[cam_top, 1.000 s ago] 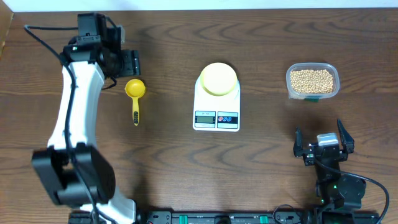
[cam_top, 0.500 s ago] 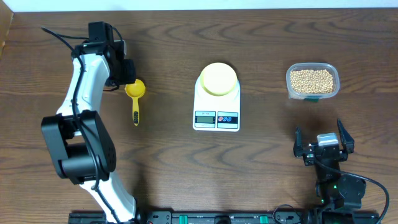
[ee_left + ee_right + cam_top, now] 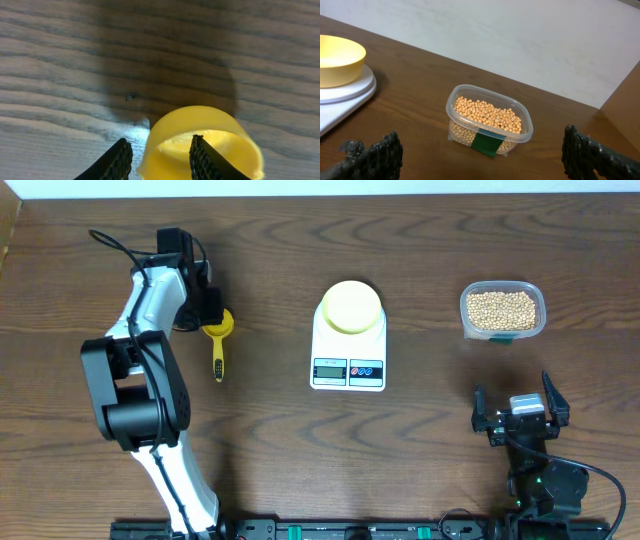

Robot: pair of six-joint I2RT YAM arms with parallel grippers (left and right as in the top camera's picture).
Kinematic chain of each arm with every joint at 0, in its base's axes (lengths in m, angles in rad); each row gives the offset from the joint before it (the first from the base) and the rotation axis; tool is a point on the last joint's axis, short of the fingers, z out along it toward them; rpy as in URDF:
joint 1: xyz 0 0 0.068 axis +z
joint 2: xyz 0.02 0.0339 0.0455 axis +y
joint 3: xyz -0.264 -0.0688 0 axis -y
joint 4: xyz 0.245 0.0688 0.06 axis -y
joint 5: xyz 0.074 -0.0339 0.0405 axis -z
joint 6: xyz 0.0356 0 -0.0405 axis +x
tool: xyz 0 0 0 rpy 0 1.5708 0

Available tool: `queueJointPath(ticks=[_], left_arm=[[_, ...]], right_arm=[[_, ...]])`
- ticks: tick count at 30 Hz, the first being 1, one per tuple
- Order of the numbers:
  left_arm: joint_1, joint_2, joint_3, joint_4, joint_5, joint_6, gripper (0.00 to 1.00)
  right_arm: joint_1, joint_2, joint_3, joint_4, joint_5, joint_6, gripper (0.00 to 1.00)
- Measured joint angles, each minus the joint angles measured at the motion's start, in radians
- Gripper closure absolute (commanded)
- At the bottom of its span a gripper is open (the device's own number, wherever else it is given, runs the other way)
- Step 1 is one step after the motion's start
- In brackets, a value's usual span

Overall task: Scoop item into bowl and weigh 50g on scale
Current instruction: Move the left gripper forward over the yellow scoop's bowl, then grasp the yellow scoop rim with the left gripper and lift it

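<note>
The tan beans [image 3: 502, 309] fill a clear tub at the right, also in the right wrist view [image 3: 487, 114]. The pale-yellow bowl [image 3: 351, 306] stands empty on the white scale [image 3: 348, 370]; both show in the right wrist view, bowl [image 3: 335, 57] and scale [image 3: 345, 92]. My left gripper [image 3: 210, 310] is down at the cup of the yellow scoop [image 3: 218, 345]. In the left wrist view its fingers [image 3: 161, 160] are apart, one outside the scoop's cup [image 3: 220, 145] and one inside, straddling the rim. My right gripper [image 3: 520, 408] is open and empty, facing the tub [image 3: 480, 160].
The clear tub [image 3: 535, 292] has a green label on its near side [image 3: 486, 144]. The scoop's handle points toward the table's front. A pale wall runs behind the table's far edge.
My left arm has swung in toward the scoop and its gripper has come down over the scoop's cup. The right arm has not moved.
</note>
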Motion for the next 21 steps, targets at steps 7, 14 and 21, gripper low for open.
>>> queueJointPath(ticks=[7, 14, 21], left_arm=[[0.026, 0.021, 0.0, 0.002, 0.0, 0.006, 0.59], [0.028, 0.038, 0.0, 0.008, 0.031, 0.008, 0.61], [0.028, 0.038, -0.009, 0.036, 0.038, 0.008, 0.68]], right_arm=[[0.0, 0.0, 0.0, 0.0, 0.0, 0.0, 0.01], [0.0, 0.0, 0.0, 0.0, 0.0, 0.0, 0.01], [0.0, 0.0, 0.0, 0.0, 0.0, 0.0, 0.01]])
